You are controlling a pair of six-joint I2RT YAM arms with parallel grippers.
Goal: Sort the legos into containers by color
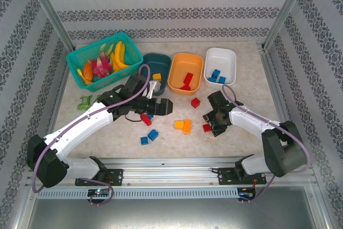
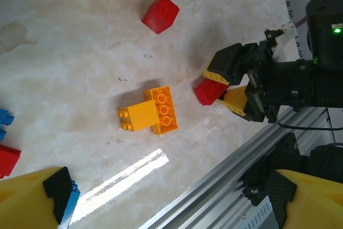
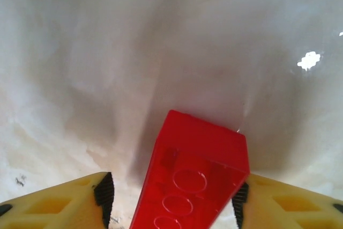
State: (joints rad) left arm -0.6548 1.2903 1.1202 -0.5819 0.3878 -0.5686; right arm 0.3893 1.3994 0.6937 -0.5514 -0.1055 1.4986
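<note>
A red lego (image 3: 198,170) lies on the table between the fingers of my right gripper (image 3: 171,202). The right pad touches it and a gap remains at the left pad, so the jaws are open. From above, that gripper (image 1: 210,123) sits over the brick (image 1: 207,127). My left gripper (image 1: 161,105) hangs wide open and empty above a red brick (image 1: 145,118). Two joined orange bricks (image 2: 150,112), a red brick (image 1: 195,102) and two blue ones (image 1: 153,134) lie loose. The dark teal tub (image 1: 153,57) holds a yellow brick, the orange tub (image 1: 179,79) red ones, the white tub (image 1: 222,60) blue ones.
A teal mesh basket (image 1: 75,60) of toy fruit stands at the back left. Green wrapped pieces (image 1: 84,102) lie by the left wall. A metal rail (image 1: 177,162) runs along the near edge. Patterned walls close in the table on three sides.
</note>
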